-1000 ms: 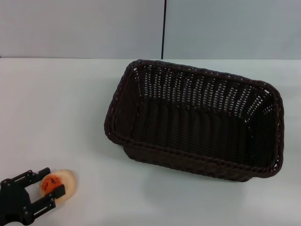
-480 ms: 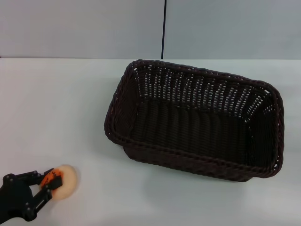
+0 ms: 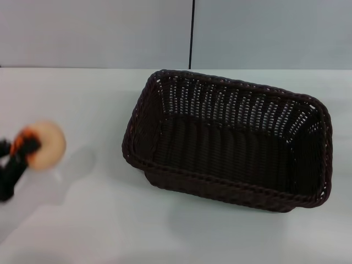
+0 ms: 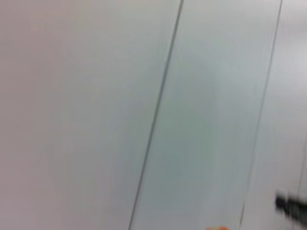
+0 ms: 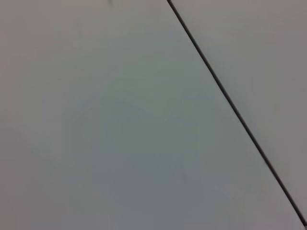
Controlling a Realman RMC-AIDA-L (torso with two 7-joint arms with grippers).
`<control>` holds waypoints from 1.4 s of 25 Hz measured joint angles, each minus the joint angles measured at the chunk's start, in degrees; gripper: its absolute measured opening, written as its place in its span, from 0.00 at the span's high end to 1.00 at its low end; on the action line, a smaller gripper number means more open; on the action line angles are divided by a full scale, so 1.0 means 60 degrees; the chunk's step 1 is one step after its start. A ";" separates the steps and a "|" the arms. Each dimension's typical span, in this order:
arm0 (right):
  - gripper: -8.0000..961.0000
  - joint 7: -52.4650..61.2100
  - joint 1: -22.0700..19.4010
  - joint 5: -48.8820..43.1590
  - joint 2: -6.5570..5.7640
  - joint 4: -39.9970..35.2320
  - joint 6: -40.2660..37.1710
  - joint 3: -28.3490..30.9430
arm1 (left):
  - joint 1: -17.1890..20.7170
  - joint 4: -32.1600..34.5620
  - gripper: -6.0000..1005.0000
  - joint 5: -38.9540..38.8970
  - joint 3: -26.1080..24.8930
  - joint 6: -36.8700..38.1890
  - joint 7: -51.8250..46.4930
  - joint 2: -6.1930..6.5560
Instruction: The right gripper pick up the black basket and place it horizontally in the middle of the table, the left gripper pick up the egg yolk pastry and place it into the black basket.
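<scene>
As seen from the head camera, the black basket [image 3: 228,140] lies lengthwise across the middle-right of the white table [image 3: 82,220], mouth up, nothing showing inside it. Left gripper [image 3: 21,153]: at the left edge of that view, blurred and partly cut off, pinching the egg yolk pastry [image 3: 44,144]. The pastry is raised clear of the tabletop, well apart from the basket, with a soft shadow [image 3: 77,165] on the table beside it; its orange patch faces the fingers.

Left wrist view: pale panelled wall with thin dark seams; a sliver of orange [image 4: 217,228] at the frame edge, too little to identify for certain; a dark smudge at the edge, unidentifiable.

Right wrist view: plain grey surface crossed by one dark seam. Right gripper: out of sight in every view.
</scene>
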 joint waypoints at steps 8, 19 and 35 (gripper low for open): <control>0.54 0.0000 -0.0009 0.0035 0.0001 0.0025 -0.0008 0.0001 | -0.2109 -0.1149 0.92 -0.0269 0.0388 -0.0546 -0.0066 -0.0139; 0.54 0.0003 -0.0015 0.0058 0.0014 0.0221 -0.0019 0.0004 | -0.3219 -0.2077 0.88 -0.0244 0.2018 -0.2508 -0.0079 -0.0236; 0.54 0.0005 0.0115 0.0103 0.0016 0.0282 0.0023 0.0089 | -0.2794 -0.2216 0.38 -0.0988 0.1307 -0.1920 0.0631 -0.0197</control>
